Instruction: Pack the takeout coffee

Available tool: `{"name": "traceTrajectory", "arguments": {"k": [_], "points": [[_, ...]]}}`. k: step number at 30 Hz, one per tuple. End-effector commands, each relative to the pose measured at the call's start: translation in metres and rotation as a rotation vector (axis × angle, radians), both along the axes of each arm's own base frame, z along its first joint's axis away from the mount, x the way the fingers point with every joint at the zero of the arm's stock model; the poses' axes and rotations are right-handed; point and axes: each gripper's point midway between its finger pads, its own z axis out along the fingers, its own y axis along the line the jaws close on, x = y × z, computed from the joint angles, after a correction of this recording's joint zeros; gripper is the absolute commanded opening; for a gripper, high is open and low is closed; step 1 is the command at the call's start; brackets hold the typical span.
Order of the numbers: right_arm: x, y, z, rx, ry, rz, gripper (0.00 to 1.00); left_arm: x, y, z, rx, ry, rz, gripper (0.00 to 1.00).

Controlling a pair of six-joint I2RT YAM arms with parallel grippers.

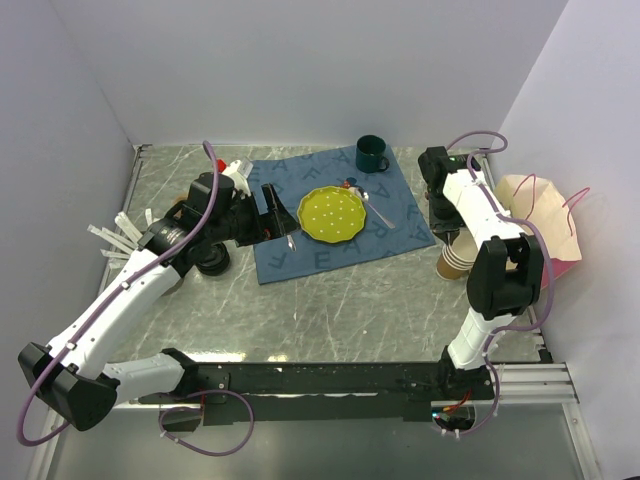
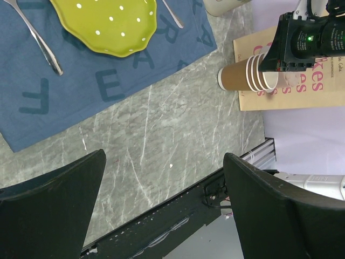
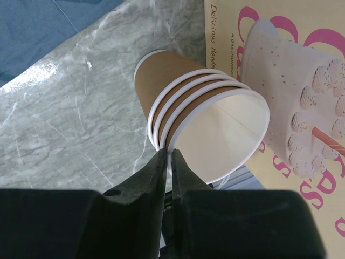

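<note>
The takeout coffee (image 1: 212,262) shows from above as a round black lid on the marble. It stands left of the blue cloth, partly under my left arm. My left gripper (image 1: 272,218) (image 2: 164,156) hangs wide open and empty over the cloth's left edge. The paper bag (image 1: 540,215) (image 3: 302,108), printed with a pink cake, stands upright and open at the right edge. A stack of lidless paper cups (image 1: 455,258) (image 3: 205,113) stands upright beside the bag. My right gripper (image 3: 168,152) sits at the stack's rim, its jaws only a narrow slit apart.
A blue lettered cloth (image 1: 300,260) carries a yellow-green dotted plate (image 1: 332,213), a spoon (image 1: 380,210) and a fork (image 2: 38,40). A green mug (image 1: 372,153) stands at the cloth's far edge. White plastic cutlery (image 1: 120,238) lies at the left wall.
</note>
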Motion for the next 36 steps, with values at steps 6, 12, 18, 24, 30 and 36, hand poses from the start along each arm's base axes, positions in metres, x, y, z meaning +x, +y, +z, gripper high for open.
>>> {"name": "traceTrajectory", "arguments": {"k": [6, 12, 18, 24, 30, 36], "points": [[0.005, -0.004, 0.009, -0.012, -0.035, -0.016, 0.15, 0.002, -0.001, 0.026, -0.036, -0.073, -0.004, 0.97], [0.007, 0.002, 0.01, 0.024, -0.05, -0.011, 0.12, 0.002, -0.001, 0.025, -0.033, -0.069, -0.004, 0.97], [0.008, 0.003, 0.014, 0.032, -0.066, -0.017, 0.26, 0.001, 0.001, 0.025, -0.035, -0.071, 0.0, 0.97], [0.009, 0.007, 0.015, 0.062, -0.079, -0.006, 0.07, 0.0, 0.002, 0.025, -0.034, -0.074, 0.002, 0.97], [0.007, 0.0, 0.027, 0.02, -0.084, -0.029, 0.01, -0.001, 0.004, 0.026, -0.033, -0.08, 0.004, 0.97], [0.009, -0.002, 0.047, -0.003, -0.104, -0.042, 0.01, -0.001, 0.003, 0.026, -0.04, -0.079, 0.002, 0.97]]}}
